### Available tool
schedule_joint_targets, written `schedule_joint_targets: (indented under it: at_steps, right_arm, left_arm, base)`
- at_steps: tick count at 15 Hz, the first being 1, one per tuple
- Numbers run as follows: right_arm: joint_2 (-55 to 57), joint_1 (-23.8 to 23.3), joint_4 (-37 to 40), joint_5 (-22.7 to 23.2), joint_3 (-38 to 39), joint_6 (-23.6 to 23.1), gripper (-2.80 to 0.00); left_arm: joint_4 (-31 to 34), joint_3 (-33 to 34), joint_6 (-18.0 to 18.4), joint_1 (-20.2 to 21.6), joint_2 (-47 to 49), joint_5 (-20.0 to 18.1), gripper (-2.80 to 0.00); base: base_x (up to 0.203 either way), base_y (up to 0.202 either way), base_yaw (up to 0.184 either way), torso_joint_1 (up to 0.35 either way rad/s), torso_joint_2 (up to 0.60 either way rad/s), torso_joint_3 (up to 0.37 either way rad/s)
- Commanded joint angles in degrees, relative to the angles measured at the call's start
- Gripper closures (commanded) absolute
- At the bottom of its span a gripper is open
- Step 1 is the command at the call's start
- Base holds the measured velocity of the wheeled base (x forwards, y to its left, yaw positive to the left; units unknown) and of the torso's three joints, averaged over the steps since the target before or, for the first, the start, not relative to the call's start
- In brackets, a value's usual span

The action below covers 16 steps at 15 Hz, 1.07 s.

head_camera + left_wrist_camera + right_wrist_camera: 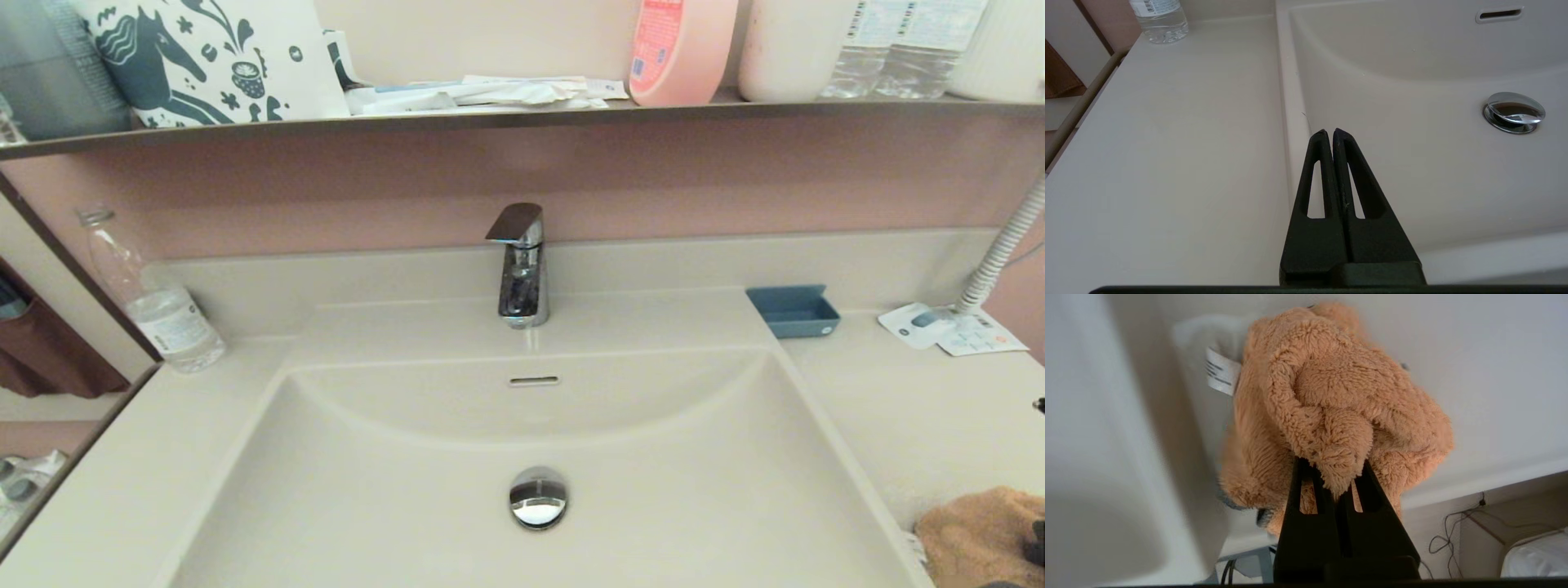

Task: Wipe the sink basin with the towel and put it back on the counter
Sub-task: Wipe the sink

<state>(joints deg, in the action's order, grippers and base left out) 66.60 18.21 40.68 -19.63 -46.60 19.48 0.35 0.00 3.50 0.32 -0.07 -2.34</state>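
The fluffy orange towel (980, 535) is bunched up at the front right corner of the counter (914, 408), just right of the sink basin (408, 490). In the right wrist view my right gripper (1336, 467) is shut on a fold of the towel (1331, 388), whose white tag (1221, 371) sticks out toward the basin side. I cannot tell whether the cloth rests on the counter (1494, 375) or hangs just above it. My left gripper (1329, 132) is shut on nothing, over the basin's left rim, and does not show in the head view.
A chrome faucet (520, 265) stands behind the basin, with the drain plug (538, 496) and overflow slot (534, 380) below it. A blue soap dish (792, 310), leaflets (951, 329) and a hose (1000, 253) sit at the back right. A water bottle (155, 294) stands back left.
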Motion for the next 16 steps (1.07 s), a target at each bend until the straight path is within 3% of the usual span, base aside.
schedule_joint_targets:
  at_steps: [1,4,10,13,16]
  right_arm:
    - [-0.8,-0.4,-4.1,0.1,5.5,0.1,0.00]
    - [3.5,-1.0,-14.1,1.0,11.2,0.2,0.00]
    - [22.5,-2.2,-30.1,1.7,12.1,0.6,0.00]
    - [30.4,-2.8,-37.9,1.6,9.9,0.5,0.00]
    - [35.0,-4.1,-39.1,1.6,2.6,0.6,0.00]
  left_arm:
    - [0.0,0.0,0.0,0.0,0.1,0.0,0.00]
    - [0.0,0.0,0.0,0.0,0.1,0.0,0.00]
    - [0.0,0.0,0.0,0.0,0.1,0.0,0.00]
    - [0.0,0.0,0.0,0.0,0.1,0.0,0.00]
    - [0.0,0.0,0.0,0.0,0.1,0.0,0.00]
  base:
    - [0.000,0.000,0.000,0.000,0.00,0.000]
    - [0.000,0.000,0.000,0.000,0.00,0.000]
    - [0.000,0.000,0.000,0.000,0.00,0.000]
    - [0.000,0.000,0.000,0.000,0.00,0.000]
    - [0.000,0.000,0.000,0.000,0.00,0.000]
